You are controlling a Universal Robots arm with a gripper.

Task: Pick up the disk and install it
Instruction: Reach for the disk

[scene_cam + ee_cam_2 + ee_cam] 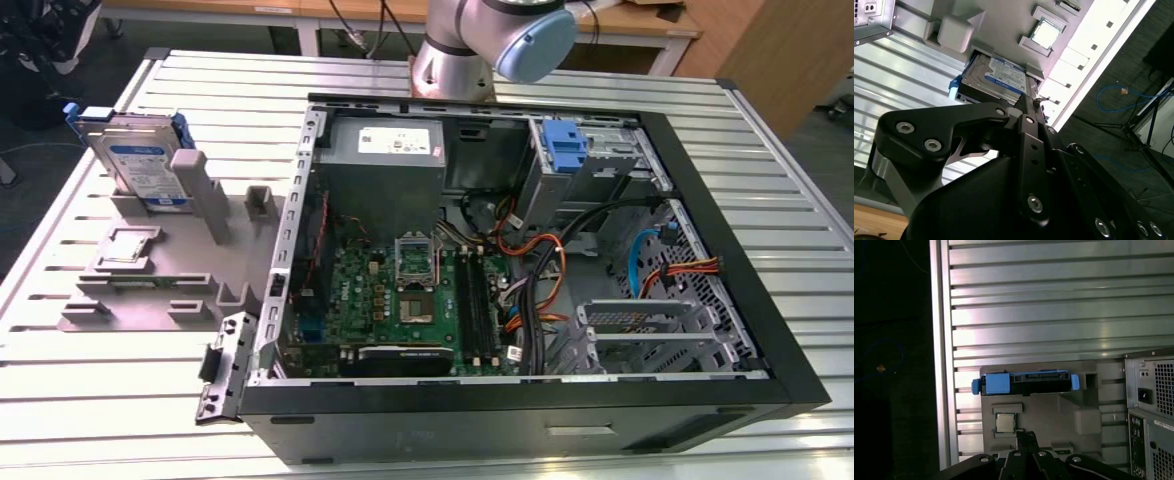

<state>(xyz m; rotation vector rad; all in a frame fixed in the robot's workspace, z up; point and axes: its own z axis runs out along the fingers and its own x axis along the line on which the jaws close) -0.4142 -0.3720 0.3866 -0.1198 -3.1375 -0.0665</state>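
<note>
The disk [134, 160] stands on edge in a slot of the grey holder [147, 300], near the edge of the slatted surface [120, 400] at the exterior view's left. The holder also carries a small square chip [1004, 422] lying in a recess. Beside it, the open computer case [534, 410] holds a circuit board [400, 290], a grey power box [387, 150], bundled cables [534, 270] and an upright blue bracket [567, 150].

The exterior view gives me the arm [481, 40] at the surface's far edge, cut off by the frame. In both wrist views I see the claw [1025, 436] pointing at the holder. The disk sits in its slot, not in the claw. I cannot tell how far the claw is open, because its black body blocks my sight.

The first wrist view shows the disk's thin edge and blue rails. The second wrist view shows its labelled face, partly covered.
</note>
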